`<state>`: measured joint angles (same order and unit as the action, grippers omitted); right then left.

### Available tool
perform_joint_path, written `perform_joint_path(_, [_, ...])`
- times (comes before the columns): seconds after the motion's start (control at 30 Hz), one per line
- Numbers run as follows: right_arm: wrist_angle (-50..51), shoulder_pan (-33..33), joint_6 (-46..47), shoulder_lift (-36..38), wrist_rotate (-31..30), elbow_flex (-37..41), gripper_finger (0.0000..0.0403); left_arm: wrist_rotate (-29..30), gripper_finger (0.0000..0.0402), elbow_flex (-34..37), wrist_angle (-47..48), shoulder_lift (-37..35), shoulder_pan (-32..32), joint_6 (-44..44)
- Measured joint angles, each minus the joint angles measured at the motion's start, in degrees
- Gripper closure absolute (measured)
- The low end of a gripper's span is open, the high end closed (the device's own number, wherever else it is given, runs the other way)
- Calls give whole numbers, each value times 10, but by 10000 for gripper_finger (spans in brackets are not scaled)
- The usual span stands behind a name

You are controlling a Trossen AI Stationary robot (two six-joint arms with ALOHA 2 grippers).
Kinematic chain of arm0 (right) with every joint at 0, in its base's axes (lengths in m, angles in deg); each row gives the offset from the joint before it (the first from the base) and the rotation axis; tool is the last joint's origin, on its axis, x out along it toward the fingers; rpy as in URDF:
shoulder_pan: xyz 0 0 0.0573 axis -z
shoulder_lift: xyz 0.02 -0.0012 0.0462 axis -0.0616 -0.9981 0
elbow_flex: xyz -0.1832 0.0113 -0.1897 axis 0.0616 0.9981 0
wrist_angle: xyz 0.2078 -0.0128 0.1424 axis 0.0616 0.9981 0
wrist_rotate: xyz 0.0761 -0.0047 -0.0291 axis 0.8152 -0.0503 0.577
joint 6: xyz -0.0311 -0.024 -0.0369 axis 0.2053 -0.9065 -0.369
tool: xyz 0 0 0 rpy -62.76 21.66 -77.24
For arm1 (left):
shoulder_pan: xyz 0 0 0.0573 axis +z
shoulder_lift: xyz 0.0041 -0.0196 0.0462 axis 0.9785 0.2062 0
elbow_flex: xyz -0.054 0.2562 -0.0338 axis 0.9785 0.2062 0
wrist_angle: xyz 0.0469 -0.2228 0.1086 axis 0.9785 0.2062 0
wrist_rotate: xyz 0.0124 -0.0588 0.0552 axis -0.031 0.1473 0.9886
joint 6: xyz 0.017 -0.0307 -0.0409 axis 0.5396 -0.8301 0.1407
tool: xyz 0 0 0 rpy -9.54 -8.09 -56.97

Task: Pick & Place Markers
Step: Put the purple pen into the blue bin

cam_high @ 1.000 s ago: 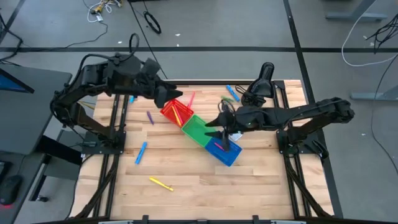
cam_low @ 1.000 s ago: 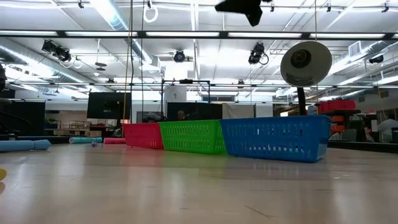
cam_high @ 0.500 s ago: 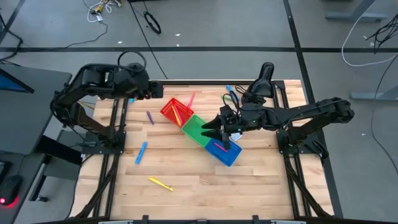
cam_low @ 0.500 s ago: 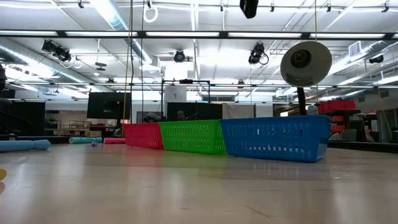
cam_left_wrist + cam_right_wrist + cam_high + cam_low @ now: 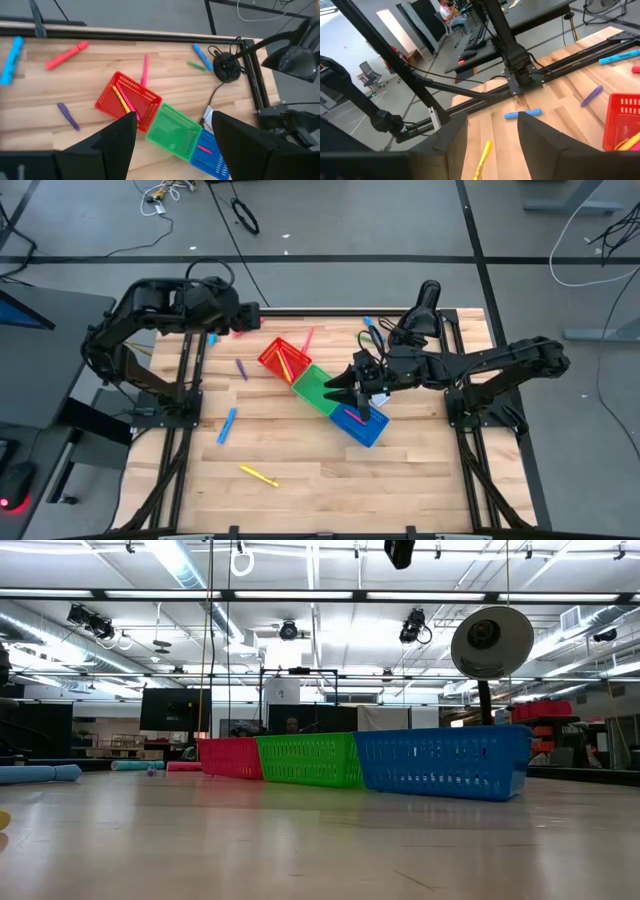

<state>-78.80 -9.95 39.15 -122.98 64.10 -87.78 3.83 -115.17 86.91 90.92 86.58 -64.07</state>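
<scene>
Since a second ago the left arm has pulled back from over the red bin (image 5: 283, 358) to the table's far left corner; the right arm lifted slightly half a second back and has held since.

Left claw (image 5: 248, 317): jaws parted wide, nothing between them (left wrist view looks down on the bins through an empty gap). It now sits near the red marker (image 5: 66, 55) and a light-blue marker (image 5: 12, 60) by the far rail.

Right claw (image 5: 338, 389): hovering over the green bin (image 5: 322, 390), jaws apart, empty in its own wrist view.

Markers: yellow and pink ones already in the red bin; a pink one in the blue bin (image 5: 363, 423). Loose on the table (image 5: 320, 480): purple marker (image 5: 241, 368), blue marker (image 5: 227, 425), yellow marker (image 5: 259, 475), pink marker (image 5: 306, 339) just beside the red bin, and blue and green ones near the lamp base (image 5: 412, 328).

Risks, as judged:
- Red marker lies close to the rail; a descent slightly off line could strike the frame or roll the marker away.
- Thin round sticks may slip or pivot in a wide claw if caught off-centre.
- If both arms converge on the bins, simultaneous drops could collide or shove the bins.
</scene>
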Motion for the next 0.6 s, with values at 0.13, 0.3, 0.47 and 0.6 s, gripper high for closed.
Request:
perform_joint_path(0.13, [0,0,0,0,0,0,231,1,136,30,-1,4,29,10])
perform_joint_path(0.3, [0,0,0,0,0,0,231,-42,136,136,1,4,89,25])
perform_joint_path(0.47, [0,-1,0,0,2,0,231,-88,136,230,0,5,147,23])
perform_joint_path(0.6, [0,-1,0,0,2,0,231,-95,136,292,1,5,179,19])
